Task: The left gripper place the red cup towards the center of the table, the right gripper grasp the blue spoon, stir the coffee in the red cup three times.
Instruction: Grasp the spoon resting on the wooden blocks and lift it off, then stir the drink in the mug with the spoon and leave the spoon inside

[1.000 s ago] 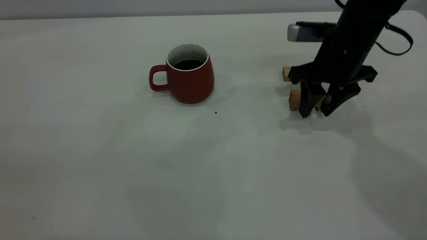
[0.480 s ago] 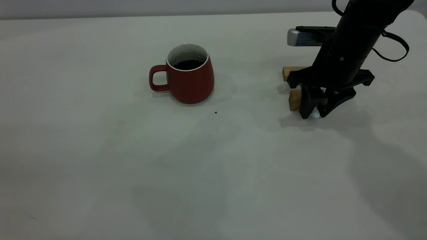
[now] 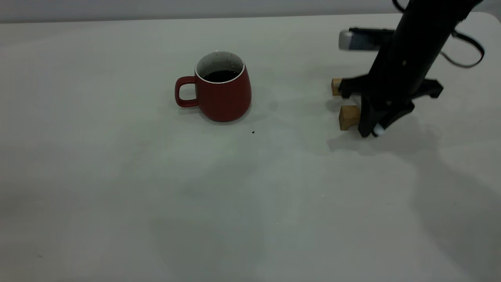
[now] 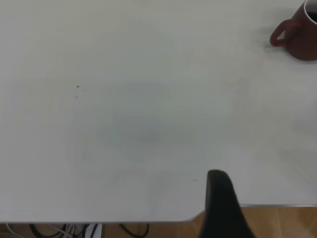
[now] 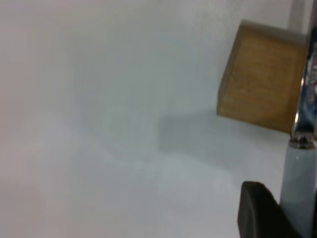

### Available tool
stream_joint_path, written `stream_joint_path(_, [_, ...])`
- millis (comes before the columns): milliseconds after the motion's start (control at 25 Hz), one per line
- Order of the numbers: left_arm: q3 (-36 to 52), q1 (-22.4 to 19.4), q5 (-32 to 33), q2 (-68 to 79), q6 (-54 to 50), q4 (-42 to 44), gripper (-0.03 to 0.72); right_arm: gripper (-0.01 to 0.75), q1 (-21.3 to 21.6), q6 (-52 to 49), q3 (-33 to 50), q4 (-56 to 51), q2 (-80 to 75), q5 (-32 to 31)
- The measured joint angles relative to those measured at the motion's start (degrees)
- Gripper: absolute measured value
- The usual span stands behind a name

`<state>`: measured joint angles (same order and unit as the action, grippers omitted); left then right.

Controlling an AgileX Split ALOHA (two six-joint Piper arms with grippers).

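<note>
Right gripper (image 3: 374, 131) is down at the table (image 3: 117, 176) on the right side, fingers clamped on the blue spoon (image 3: 379, 130); only the pale handle end pokes out below the fingertips in the exterior view. Right wrist view shows the pale blue handle (image 5: 298, 186) meeting the metal neck right beside one black finger (image 5: 260, 210), with a tan wooden block (image 5: 262, 99) just beyond it. In the exterior view two wooden blocks sit just left of the gripper: the near one (image 3: 348, 117) touching or almost touching the fingers, the far one (image 3: 336, 86) partly hidden behind the gripper body. Red cup (image 3: 221, 90) stands upright near mid-table, well apart from the spoon, handle pointing to the exterior view's left, coffee (image 3: 221, 75) dark inside. One small dark speck (image 3: 253, 132) sits on the surface just in front of the cup. Tabletop is plain off-white matte, soft shadows only; a pale wall runs behind the far edge. Left gripper: a single black finger (image 4: 223, 208) shows in the left wrist view over the table's near edge, can't tell if released or clenched; the cup (image 4: 297, 34) is far off from it. Below that edge are wood-toned floor and some cables (image 4: 59, 230).
</note>
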<state>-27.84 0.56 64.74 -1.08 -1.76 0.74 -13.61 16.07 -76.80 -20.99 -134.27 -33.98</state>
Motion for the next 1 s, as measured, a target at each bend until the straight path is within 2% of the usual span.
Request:
stream_joint_path(120, [0.0,0.0,0.0,0.0,0.0,0.0,0.535,0.128,0.0,-0.16,0.0,-1.39,4.35,-1.66])
stream_joint_path(280, [0.0,0.0,0.0,0.0,0.0,0.0,0.535,0.128,-0.1,-0.16,0.0,-11.75,9.26,-6.34])
stream_joint_path(560, [0.0,0.0,0.0,0.0,0.0,0.0,0.535,0.128,-0.16,3.88,0.0,-40.88,8.2,-14.78])
stream_joint_path(760, [0.0,0.0,0.0,0.0,0.0,0.0,0.535,0.128,-0.39,9.15,0.0,-63.54,4.63,-24.04])
stream_joint_path(920, [0.0,0.0,0.0,0.0,0.0,0.0,0.535,0.128,-2.03,9.46,0.0,-76.52,1.83,-30.01])
stream_joint_path(1000, [0.0,0.0,0.0,0.0,0.0,0.0,0.535,0.128,-2.56,7.28,-0.45,-78.55,1.16,-31.06])
